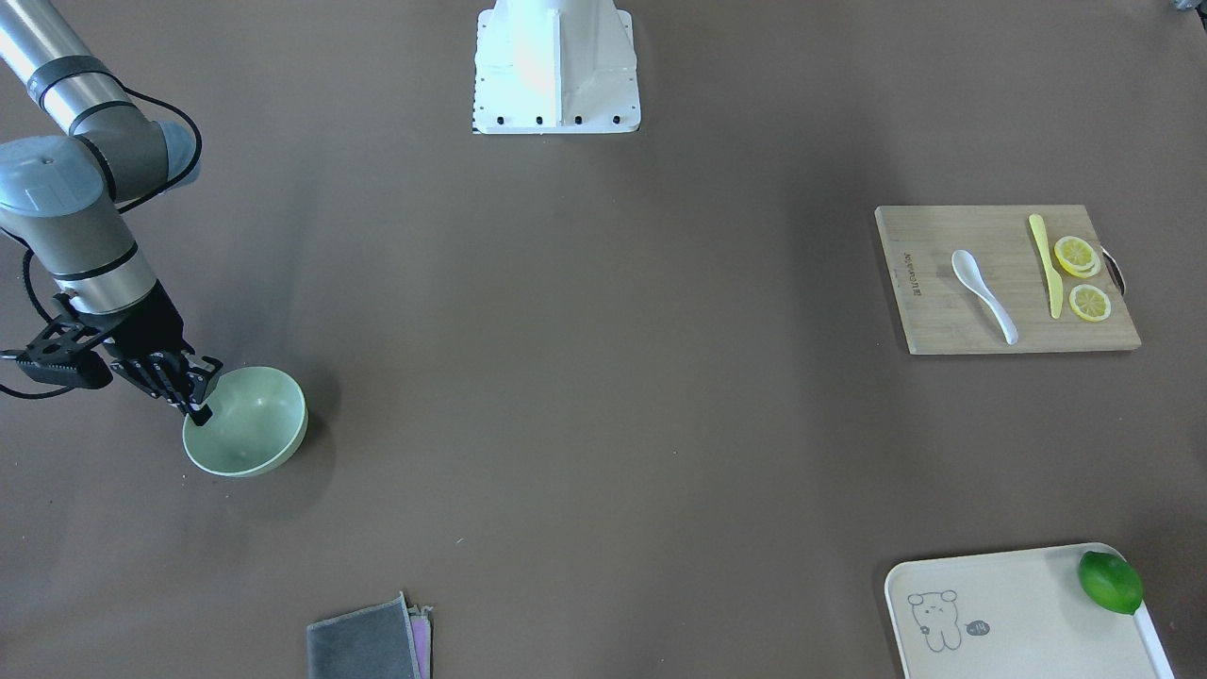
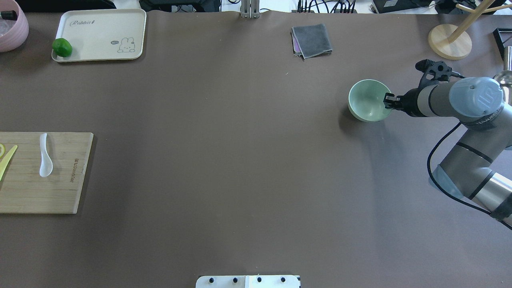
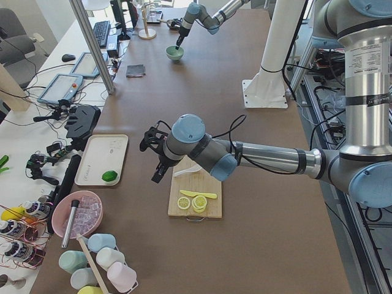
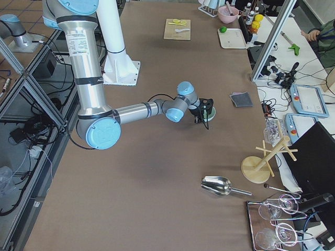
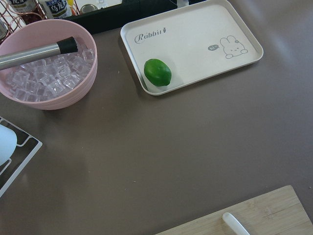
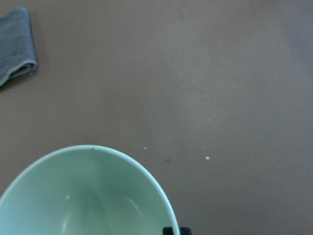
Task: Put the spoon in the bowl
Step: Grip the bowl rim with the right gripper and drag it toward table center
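Spoon: small and glossy white, with a deep oval scoop and a short curved handle. In the front-facing view you see it lying flat on a wooden cutting board at the right. It is beside a slim yellow knife and lemon slices and touches neither. Far across the table, at the left, sits the pale mint-green bowl. The right gripper has its fingers drawn in on the bowl's rim, pinching it. At lower right a cream tray holds one green lime in its corner. A folded grey cloth lies at the bottom edge.

In the overhead view you find the spoon on the board at the left edge, scoop toward the robot. The bowl is well apart at the right, its smooth inside visible to the bottom.

In the left side view the left gripper hangs just beside the board. You cannot tell whether its fingers are spread or closed.

The left wrist view shows you the tray with the lime and a pink bowl filled with ice cubes. A metal tool rests in the ice.

The right wrist view shows you the green bowl's rim close up.
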